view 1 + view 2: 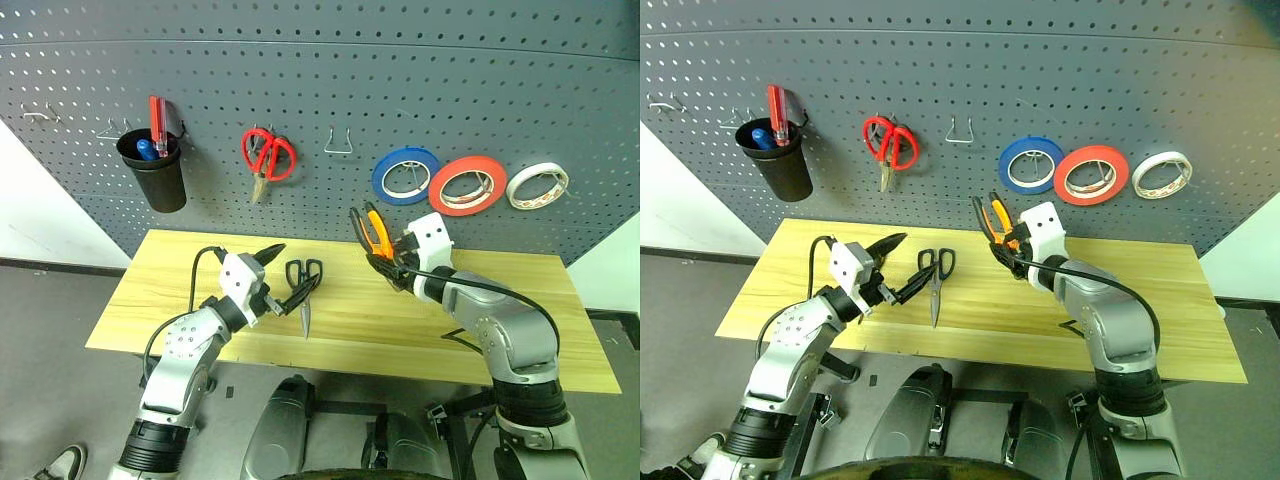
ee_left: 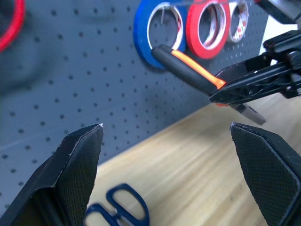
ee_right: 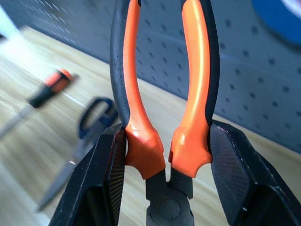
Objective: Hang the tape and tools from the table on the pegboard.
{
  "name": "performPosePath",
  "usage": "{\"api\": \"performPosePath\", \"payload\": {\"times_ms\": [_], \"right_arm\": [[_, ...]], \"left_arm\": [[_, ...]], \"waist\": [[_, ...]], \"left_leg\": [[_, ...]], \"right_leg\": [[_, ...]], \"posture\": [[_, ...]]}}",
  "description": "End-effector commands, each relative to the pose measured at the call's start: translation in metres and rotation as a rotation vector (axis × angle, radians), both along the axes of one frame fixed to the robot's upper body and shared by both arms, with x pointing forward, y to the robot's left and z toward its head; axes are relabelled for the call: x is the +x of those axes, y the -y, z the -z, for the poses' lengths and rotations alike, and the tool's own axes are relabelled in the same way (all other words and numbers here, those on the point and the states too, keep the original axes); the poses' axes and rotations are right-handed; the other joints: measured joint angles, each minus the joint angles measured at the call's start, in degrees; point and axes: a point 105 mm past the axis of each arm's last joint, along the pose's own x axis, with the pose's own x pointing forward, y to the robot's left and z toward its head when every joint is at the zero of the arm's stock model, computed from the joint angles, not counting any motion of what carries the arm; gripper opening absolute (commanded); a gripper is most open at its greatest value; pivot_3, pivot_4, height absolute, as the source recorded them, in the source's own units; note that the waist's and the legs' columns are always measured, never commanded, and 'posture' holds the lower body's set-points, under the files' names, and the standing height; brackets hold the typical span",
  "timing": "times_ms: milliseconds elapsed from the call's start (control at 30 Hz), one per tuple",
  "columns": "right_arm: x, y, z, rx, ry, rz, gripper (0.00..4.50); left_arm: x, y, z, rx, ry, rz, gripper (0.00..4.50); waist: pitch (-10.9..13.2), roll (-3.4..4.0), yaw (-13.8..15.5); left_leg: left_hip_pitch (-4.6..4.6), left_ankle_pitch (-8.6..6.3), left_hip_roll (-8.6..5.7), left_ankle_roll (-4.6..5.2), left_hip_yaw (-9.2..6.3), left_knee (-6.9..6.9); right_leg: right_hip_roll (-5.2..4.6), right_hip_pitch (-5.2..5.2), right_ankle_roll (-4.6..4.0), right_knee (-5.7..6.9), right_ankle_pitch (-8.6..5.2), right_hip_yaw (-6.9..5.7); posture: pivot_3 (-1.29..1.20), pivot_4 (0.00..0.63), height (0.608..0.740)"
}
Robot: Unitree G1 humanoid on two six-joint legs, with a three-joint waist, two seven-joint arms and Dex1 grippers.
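My right gripper [image 1: 388, 256] is shut on the orange-and-black pliers [image 1: 376, 232] near their joint. It holds them above the table [image 1: 500, 335] with the handles pointing up toward the pegboard [image 1: 330, 70]. My left gripper [image 1: 282, 278] stands open just left of the dark-handled scissors [image 1: 304, 285], which lie flat on the wood. In the right wrist view the small screwdriver [image 3: 46, 92] lies on the table beyond the scissors [image 3: 91, 117]. The red-orange tape [image 1: 467, 185] hangs on the pegboard.
On the pegboard hang a black cup [image 1: 155, 172] holding red and blue screwdrivers, red-handled scissors [image 1: 268, 155], an empty wire hook [image 1: 340, 142], a blue roll [image 1: 405, 175] and a pale roll [image 1: 537, 186]. More empty hooks are at the far left.
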Motion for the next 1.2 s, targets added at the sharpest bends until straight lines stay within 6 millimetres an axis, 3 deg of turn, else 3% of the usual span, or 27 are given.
{"api": "performPosePath", "payload": {"times_ms": [33, 500, 800, 1000, 1200], "right_arm": [[-0.007, -0.005, -0.045, 0.100, 0.179, -0.063, 2.20], [-0.013, -0.025, -0.132, 0.253, 0.491, -0.158, 2.20], [0.011, -0.046, -0.194, 0.320, 0.738, -0.110, 2.20], [0.027, -0.074, -0.206, 0.354, 0.802, -0.118, 2.20], [0.045, -0.092, -0.203, 0.389, 0.798, -0.099, 2.20]], "left_arm": [[0.001, -0.008, -0.013, -0.019, 0.103, -0.047, 4.50], [0.011, -0.023, -0.019, -0.104, 0.209, -0.168, 4.50], [0.015, -0.020, -0.013, -0.109, 0.189, -0.180, 4.50], [0.017, -0.016, -0.013, -0.108, 0.192, -0.177, 4.50], [0.016, -0.014, -0.016, -0.109, 0.196, -0.176, 4.50]], "waist": [[0.0, 0.00, 0.0], [0.0, -0.02, 2.0], [0.0, -0.02, 2.9], [0.0, -0.04, 2.8], [0.0, -0.04, 2.9]], "left_leg": [[0.00, 0.00, 0.00, 0.00, -0.01, 0.00], [0.03, 0.00, -0.08, -0.01, -0.13, 0.08], [0.01, 0.01, -0.12, -0.02, -0.14, 0.09], [-0.01, 0.02, -0.16, -0.04, -0.12, 0.11], [-0.04, 0.04, -0.15, -0.07, -0.10, 0.13]], "right_leg": [[0.00, 0.01, 0.00, 0.00, 0.00, -0.01], [-0.08, 0.21, 0.00, -0.08, 0.01, -0.30], [-0.11, 0.22, 0.01, -0.06, 0.01, -0.35], [-0.17, 0.22, 0.00, 0.03, 0.01, -0.36], [-0.20, 0.17, 0.00, 0.16, 0.01, -0.36]], "posture": [[0.39, 0.093, 0.629], [0.38, 0.086, 0.629], [0.38, 0.079, 0.629], [0.38, 0.078, 0.629], [0.39, 0.082, 0.629]]}}
